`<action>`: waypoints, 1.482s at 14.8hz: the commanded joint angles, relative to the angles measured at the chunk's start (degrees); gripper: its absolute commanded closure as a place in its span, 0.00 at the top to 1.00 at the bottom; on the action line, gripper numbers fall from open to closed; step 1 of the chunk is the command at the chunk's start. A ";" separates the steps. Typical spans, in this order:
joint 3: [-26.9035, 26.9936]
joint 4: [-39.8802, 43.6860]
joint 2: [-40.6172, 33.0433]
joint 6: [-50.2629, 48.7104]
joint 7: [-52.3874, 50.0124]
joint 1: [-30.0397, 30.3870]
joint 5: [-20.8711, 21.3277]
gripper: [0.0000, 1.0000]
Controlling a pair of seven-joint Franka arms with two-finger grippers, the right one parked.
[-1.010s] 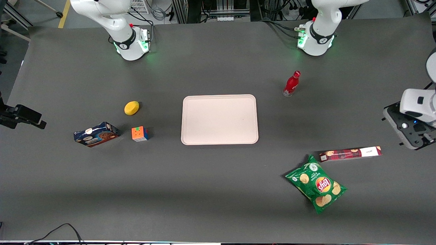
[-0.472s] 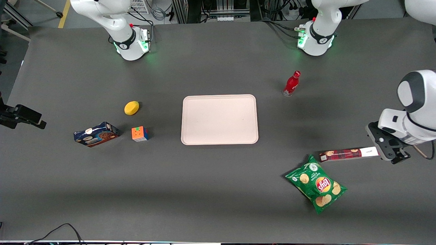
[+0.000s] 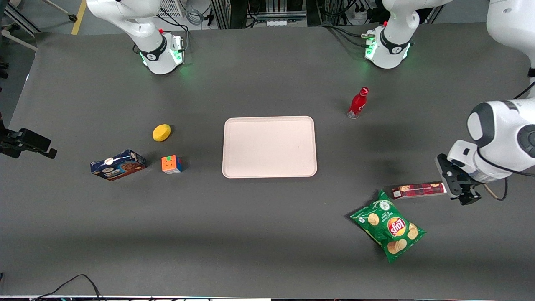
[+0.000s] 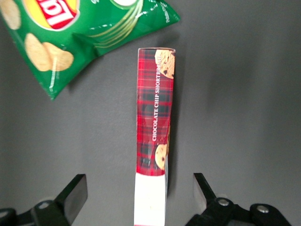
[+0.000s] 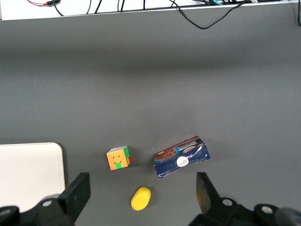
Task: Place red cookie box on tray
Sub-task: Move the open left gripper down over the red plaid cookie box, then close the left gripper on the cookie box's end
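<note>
The red cookie box (image 3: 418, 190) lies flat on the dark table toward the working arm's end, nearer the front camera than the tray (image 3: 269, 121). The tray is bare. My left gripper (image 3: 456, 189) hangs over the box's white end and hides it in the front view. In the left wrist view the gripper (image 4: 138, 188) is open. Its two fingers straddle the white end of the box (image 4: 155, 113) with a wide gap on each side, touching nothing.
A green chips bag (image 3: 388, 228) lies beside the box's plaid end, nearer the front camera. A red bottle (image 3: 358, 103) stands near the tray. A blue cookie box (image 3: 118, 164), a colour cube (image 3: 171, 164) and a yellow lemon (image 3: 161, 132) lie toward the parked arm's end.
The left arm has come down over the red cookie box's white end, which showed before. The box has not moved.
</note>
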 commanded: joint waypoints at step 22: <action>-0.03 -1.77 9.47 10.98 11.12 1.65 -0.89 0.75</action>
